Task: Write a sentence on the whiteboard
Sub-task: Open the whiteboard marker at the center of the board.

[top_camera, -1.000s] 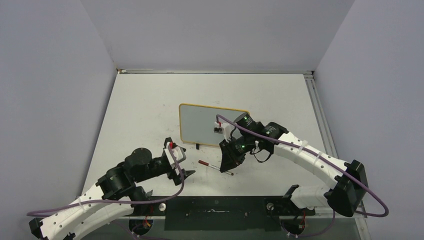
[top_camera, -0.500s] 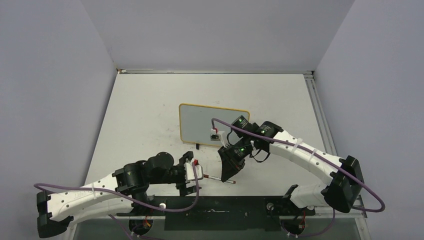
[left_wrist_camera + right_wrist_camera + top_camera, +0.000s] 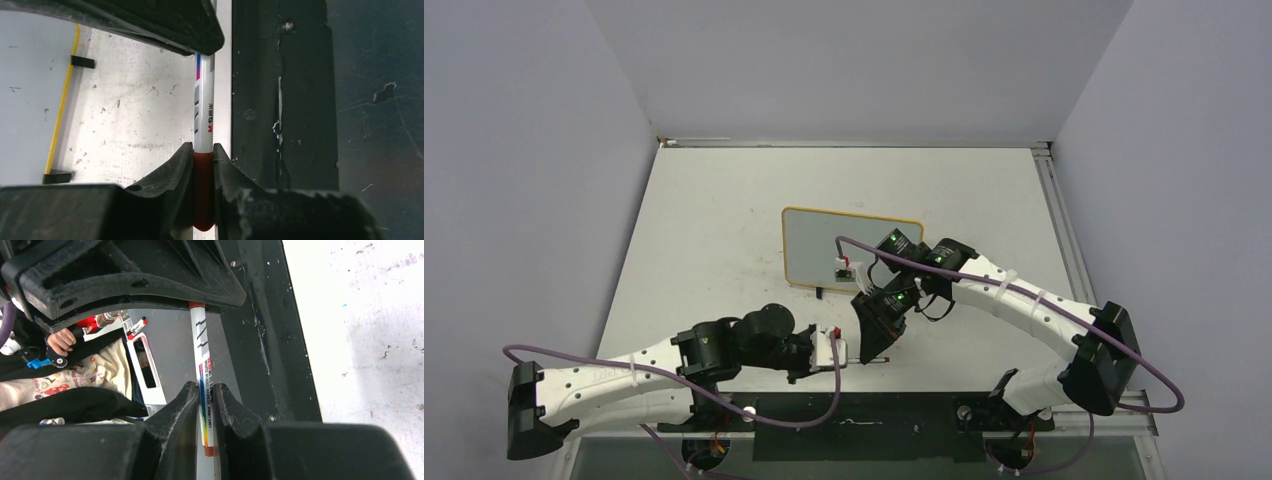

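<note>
The whiteboard (image 3: 852, 248), grey-white with a yellow rim, lies flat mid-table; its rim (image 3: 62, 105) shows at the left of the left wrist view. The sentence is out of view, and the board's visible face looks bare. A slim white marker (image 3: 203, 115) with a red cap (image 3: 203, 192) hangs level between the two grippers near the table's front edge. My left gripper (image 3: 203, 150) is shut on the red cap. My right gripper (image 3: 205, 387) is shut on the marker's barrel (image 3: 201, 350). In the top view the left gripper (image 3: 842, 348) and right gripper (image 3: 872, 350) meet nose to nose.
Two small black feet (image 3: 81, 61) stick out at the board's near edge. A black strip (image 3: 854, 425) runs along the table's front edge, right under the marker. Grey walls close in the table on three sides.
My left arm swung right to the marker and its jaws closed on the red cap. The right gripper, still holding the marker, shifted slightly left and nearer.
</note>
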Motion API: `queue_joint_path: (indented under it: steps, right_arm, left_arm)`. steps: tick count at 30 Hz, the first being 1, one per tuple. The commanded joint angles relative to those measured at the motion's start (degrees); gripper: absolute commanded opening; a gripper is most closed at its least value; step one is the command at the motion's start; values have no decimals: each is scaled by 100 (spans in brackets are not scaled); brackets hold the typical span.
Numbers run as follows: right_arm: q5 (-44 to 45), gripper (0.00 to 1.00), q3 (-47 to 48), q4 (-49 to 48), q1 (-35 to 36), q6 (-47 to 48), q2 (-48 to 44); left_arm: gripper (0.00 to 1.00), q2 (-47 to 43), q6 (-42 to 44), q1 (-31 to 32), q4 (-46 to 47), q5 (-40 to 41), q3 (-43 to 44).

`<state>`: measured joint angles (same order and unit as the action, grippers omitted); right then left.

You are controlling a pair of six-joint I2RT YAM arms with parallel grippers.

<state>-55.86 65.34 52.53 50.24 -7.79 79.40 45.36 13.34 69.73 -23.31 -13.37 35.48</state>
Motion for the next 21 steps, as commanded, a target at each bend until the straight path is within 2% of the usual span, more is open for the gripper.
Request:
queue_joint_path:
  steps: [1, 3, 5, 6, 8, 11, 14, 15, 17, 21]
  right_arm:
    - [-93, 8, 116, -248, -55, -12, -90]
    - [-11, 28, -5, -458, -189, -195, -197]
    - [4, 60, -167, -728, -376, -390, -367]
    - [46, 72, -268, -890, -511, -502, -482]
    - [51, 83, -532, -1270, -722, -792, -750]
    - [160, 90, -1036, -2096, -919, -1458, -1220]
    - [748, 92, -1653, -3281, -944, -2546, -1866]
    - [1040, 98, -1790, -3536, -945, -2711, -2046]
    - [1278, 93, -2063, -4044, -939, -2945, -2360]
    - [1162, 91, -2555, -4769, -934, -3461, -2508]
  left_arm:
    - [0, -10, -210, 14, 430, 168, 263]
    - [0, -31, -407, 7, 515, 515, 228]
    - [0, -97, -489, -35, 607, 784, 170]
    - [0, -143, -521, -81, 690, 824, 129]
    - [0, -235, -604, -279, 870, 717, 43]
    - [0, -355, -731, -849, 1062, 173, -20]
    - [0, -407, -853, -1434, 1324, -635, -112]
    - [0, -394, -859, -1506, 1366, -767, -127]
    - [0, -300, -871, -1539, 1324, -909, -79]
    - [0, -155, -851, -1542, 1300, -1308, -33]
